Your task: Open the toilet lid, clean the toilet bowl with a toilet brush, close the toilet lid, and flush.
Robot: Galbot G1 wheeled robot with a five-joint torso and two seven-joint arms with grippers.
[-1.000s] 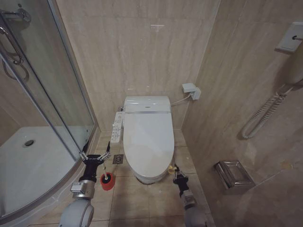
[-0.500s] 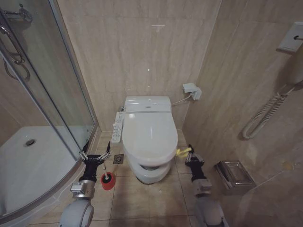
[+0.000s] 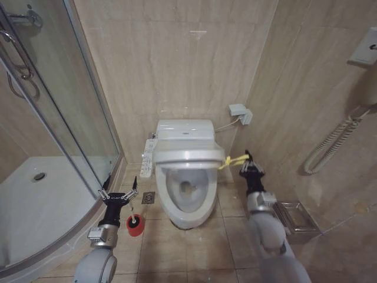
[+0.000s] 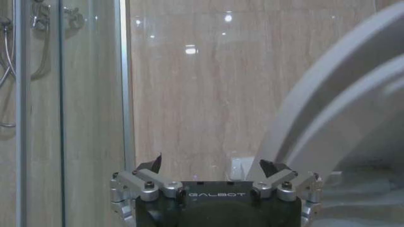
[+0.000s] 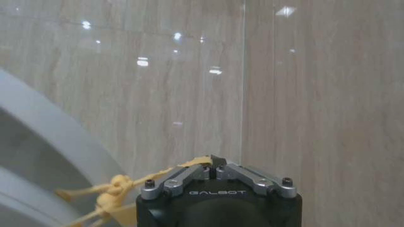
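The white elongated ceramic toilet bowl [image 3: 187, 203] sits at the centre of the head view, back against the beige tiled wall, with its white button panel [image 3: 147, 158] at 9 o'clock of it. The bowl's inside is exposed and stained yellowish at the bottom.

The large white oval plastic toilet lid [image 3: 188, 156] is partly raised, its front edge hanging over the rear half of the bowl, not yet leaning on the tank. Whether the seat ring lifts with it I cannot tell.

Right pincer [image 3: 250, 168] at 3 o'clock of the lid, closed narrow on the yellow strap loop [image 3: 233, 160]; the strap runs taut from the lid edge to the fingertips. In the right wrist view the knotted yellow cord [image 5: 113, 191] leads into the shut jaws.

Left pincer [image 3: 118, 195] at 8 o'clock of the bowl, fingers spread wide, holding nothing, hovering to the left of the small toilet brush with red cup-like base [image 3: 135, 225] on the floor.

Risks, as judged:
- The grip is on thin cord only. If it slides through the jaws, the lid drops and slams onto the bowl.
- The pull is from one side, so the lid may twist on its hinge.
- Stopping short of upright would let the lid fall back.
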